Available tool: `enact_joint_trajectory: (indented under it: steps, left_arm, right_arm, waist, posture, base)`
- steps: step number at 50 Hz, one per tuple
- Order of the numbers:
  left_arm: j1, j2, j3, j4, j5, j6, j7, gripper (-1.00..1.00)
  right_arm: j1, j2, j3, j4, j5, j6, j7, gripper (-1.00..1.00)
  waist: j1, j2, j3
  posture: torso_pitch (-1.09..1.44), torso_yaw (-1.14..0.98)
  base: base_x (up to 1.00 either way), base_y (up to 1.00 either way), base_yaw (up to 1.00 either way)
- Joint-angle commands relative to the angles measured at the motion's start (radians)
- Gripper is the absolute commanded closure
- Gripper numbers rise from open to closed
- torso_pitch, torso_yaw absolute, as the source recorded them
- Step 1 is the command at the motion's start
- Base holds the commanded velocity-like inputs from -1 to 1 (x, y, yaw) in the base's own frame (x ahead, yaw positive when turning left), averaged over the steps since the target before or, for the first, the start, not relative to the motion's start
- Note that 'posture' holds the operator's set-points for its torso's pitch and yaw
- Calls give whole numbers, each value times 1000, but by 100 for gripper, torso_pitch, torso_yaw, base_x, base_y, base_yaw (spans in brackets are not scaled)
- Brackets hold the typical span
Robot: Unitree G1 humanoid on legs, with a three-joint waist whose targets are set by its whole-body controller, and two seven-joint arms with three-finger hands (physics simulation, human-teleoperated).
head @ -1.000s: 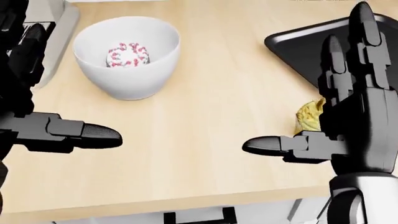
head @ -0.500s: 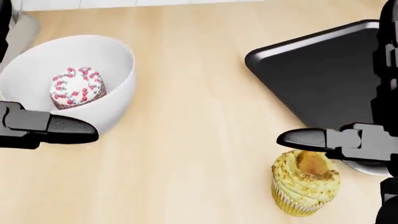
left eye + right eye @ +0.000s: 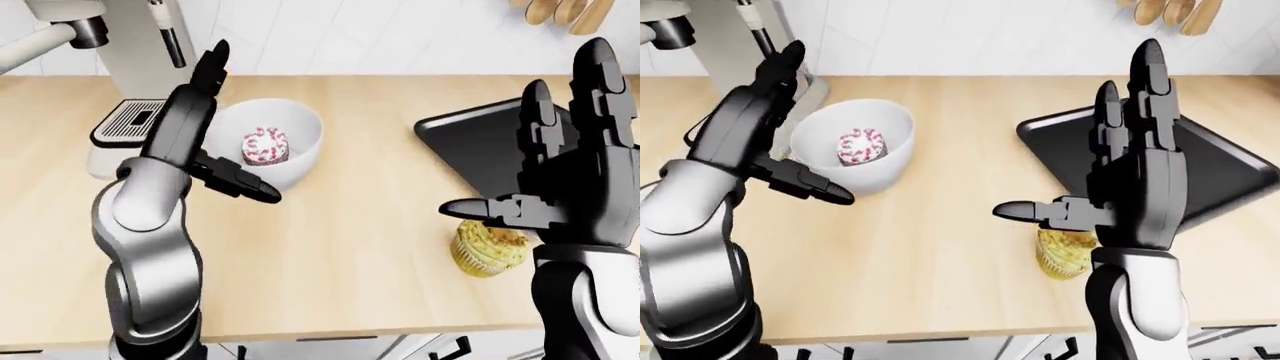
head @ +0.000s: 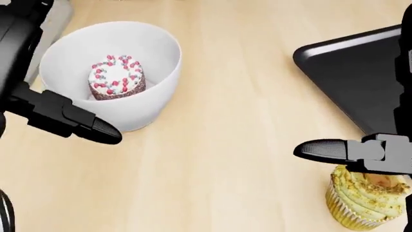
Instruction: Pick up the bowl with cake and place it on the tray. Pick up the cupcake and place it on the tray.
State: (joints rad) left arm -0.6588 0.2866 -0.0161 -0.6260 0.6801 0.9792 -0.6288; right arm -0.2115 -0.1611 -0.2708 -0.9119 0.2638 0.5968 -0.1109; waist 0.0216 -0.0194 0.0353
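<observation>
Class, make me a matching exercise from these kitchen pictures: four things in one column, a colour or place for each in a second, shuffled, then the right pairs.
Things:
1. bowl
2. tray
3. cupcake
4. cake

Descriptions:
A. black, lying empty on the counter
B. yellow, standing on the counter below the tray
C. white, holding the cake
D. white-topped with red dots, inside the bowl

Pairs: 1-C, 2-A, 3-B, 4-D

A simulated home kitchen, pale wooden countertop point(image 3: 350, 247), white tiled wall point(image 3: 350, 30), espresso machine point(image 3: 135, 82) at left, wooden utensils point(image 3: 1165, 11) hanging top right, black baking tray point(image 3: 1230, 161) on the counter
</observation>
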Motion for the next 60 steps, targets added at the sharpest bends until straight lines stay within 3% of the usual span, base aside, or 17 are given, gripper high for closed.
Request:
enact_joint_trajectory:
  steps: [1,7,12,21,26,37,38,40,45,57,59,60]
  left_arm:
    - [-34,-29,3,20,98,-94,-49,-100]
    - [-30,-85,5,156,203,-312,-92,-100]
    - [-41,-143,-4,234,265,-407,-109,-100]
    - [-32,-158,4,425,279,-558,-27,-100]
    - [-23,-165,-3,479,299,-600,8,-100]
    - [52,-182,-17,487,356,-649,-30,-100]
    - [58,-183,-17,496,357,-656,-27,-92]
    - [67,-187,-18,492,362,-659,-37,-51]
    - [81,-193,-21,499,370,-672,-41,-1]
    - [118,-201,-24,461,381,-688,-49,45]
    - [114,-202,-23,436,384,-686,-60,67]
    - [110,-200,-20,428,384,-685,-64,92]
  right_arm:
    - [-15,-7,-5,-28,0,-33,1,-100]
    - [-20,-10,-12,-27,6,-31,-1,-100]
    - [-21,-15,-21,-29,17,-28,-4,-100]
    - [-9,-15,-14,-27,18,-41,-8,-100]
    - [-11,-12,-17,-33,20,-33,-7,-100]
    - [-4,-11,-19,-22,20,-50,-3,-100]
    - [-2,-10,-18,-22,19,-50,-3,-100]
    - [-4,-10,-19,-23,20,-48,-4,-100]
    - [5,-8,-22,-16,20,-62,1,-100]
    - [0,-9,-23,-22,22,-53,-4,-100]
    - [-5,-13,-28,-33,30,-39,-9,-100]
    - [-8,-17,-34,-39,35,-31,-11,-100]
  waist:
    - [-7,-2,-16]
    - [-2,-2,-21]
    - [0,-1,-24]
    - [0,2,-31]
    - [-3,8,-37]
    - [-6,24,-54]
    - [-6,26,-55]
    - [-6,29,-59]
    - [-7,37,-66]
    - [-18,46,-76]
    - [-19,46,-78]
    - [-19,46,-78]
  posture:
    - [0,0]
    - [0,0]
    - [0,0]
    - [0,0]
    - [0,0]
    - [0,0]
    - [0,0]
    - [0,0]
    - [0,0]
    - [0,0]
    - [0,0]
    - [0,0]
  base:
    - [0,0,0]
    - [0,0,0]
    - [0,0,0]
    - [0,0,0]
    - [0,0,0]
    - [0,0,0]
    - [0,0,0]
    - [0,0,0]
    - [0,0,0]
    - [0,0,0]
    - [0,0,0]
    - [0,0,0]
